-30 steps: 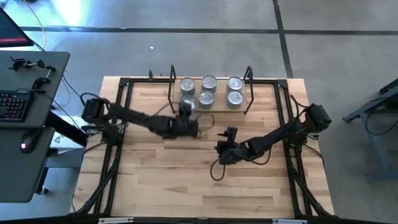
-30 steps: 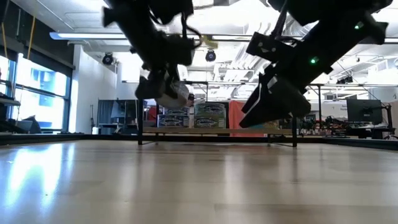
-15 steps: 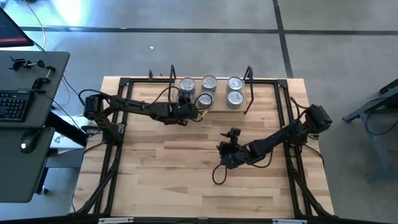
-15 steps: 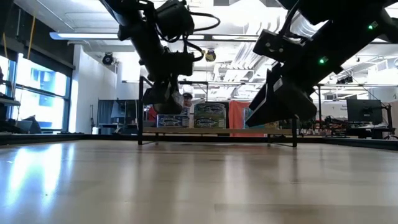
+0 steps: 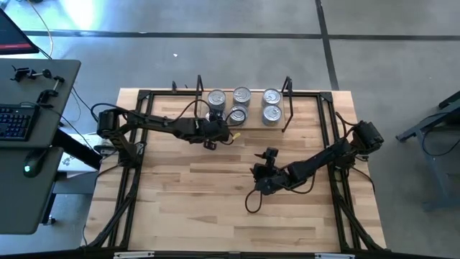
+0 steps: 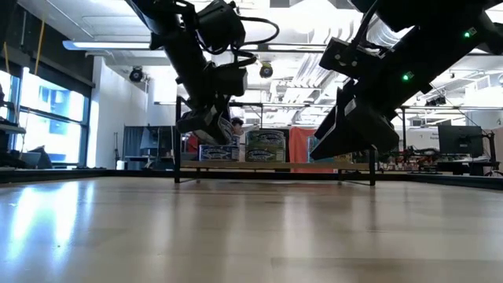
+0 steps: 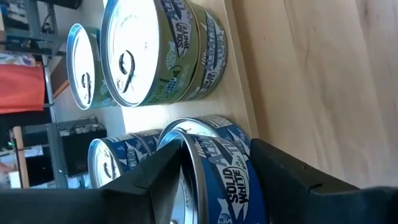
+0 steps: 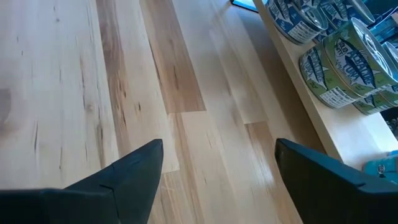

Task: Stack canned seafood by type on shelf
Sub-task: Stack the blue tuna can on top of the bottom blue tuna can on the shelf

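On the high view the shelf (image 5: 243, 124) lies across the far edge of the wooden surface (image 5: 187, 208), toward twelve o'clock, with its black wire uprights at both ends. Silver-lidded seafood tins stand on it in pairs: a green-labelled stack (image 7: 163, 53) beside the blue "Solid White" tins (image 7: 217, 171), and two more tins (image 5: 271, 105) near the shelf's three o'clock end.

The left tool (image 5: 210, 128) reaches in from nine o'clock and sits at the shelf's near edge, over the front blue tin at the nine o'clock end. In the left wrist view its two dark fingers (image 7: 155, 180) stand on either side of that tin's rim; a sliver of gap shows on one side, but whether the other finger touches the label cannot be told, so the tool reads as parted around the tin rather than clamped on it. The tin rests on top of a blue tin, with another blue tin behind it.

The right tool (image 5: 264, 173) hangs over the bare middle of the surface, at about four o'clock from the shelf, its fingers (image 8: 130, 174) spread wide and empty.
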### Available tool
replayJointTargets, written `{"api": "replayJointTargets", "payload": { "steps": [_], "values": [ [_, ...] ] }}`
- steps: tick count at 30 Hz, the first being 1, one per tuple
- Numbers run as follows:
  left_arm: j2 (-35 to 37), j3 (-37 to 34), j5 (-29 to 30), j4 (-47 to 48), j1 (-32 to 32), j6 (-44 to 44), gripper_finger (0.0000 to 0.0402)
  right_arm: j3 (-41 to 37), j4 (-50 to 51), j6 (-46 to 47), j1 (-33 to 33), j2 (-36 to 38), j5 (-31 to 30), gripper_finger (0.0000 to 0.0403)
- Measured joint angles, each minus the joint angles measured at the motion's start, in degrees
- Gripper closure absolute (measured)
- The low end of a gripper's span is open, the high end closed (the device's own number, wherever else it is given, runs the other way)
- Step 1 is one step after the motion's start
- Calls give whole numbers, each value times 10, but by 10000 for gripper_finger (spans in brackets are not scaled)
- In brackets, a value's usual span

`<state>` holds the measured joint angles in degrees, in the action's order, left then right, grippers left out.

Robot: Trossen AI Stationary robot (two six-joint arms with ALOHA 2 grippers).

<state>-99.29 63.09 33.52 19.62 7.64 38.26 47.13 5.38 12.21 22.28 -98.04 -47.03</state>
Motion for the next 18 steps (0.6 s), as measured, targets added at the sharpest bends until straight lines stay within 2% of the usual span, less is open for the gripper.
{"api": "replayJointTargets", "payload": {
  "steps": [5,13,18],
  "values": [
    [0,0,5,-1,-3,24,222,0,0,0,0,0,0,101],
    [0,0,47,-2,-17,43,277,0,-1,0,0,0,0,101],
    [-1,0,86,-12,-18,31,281,0,-1,3,0,0,0,101]
  ]
}}
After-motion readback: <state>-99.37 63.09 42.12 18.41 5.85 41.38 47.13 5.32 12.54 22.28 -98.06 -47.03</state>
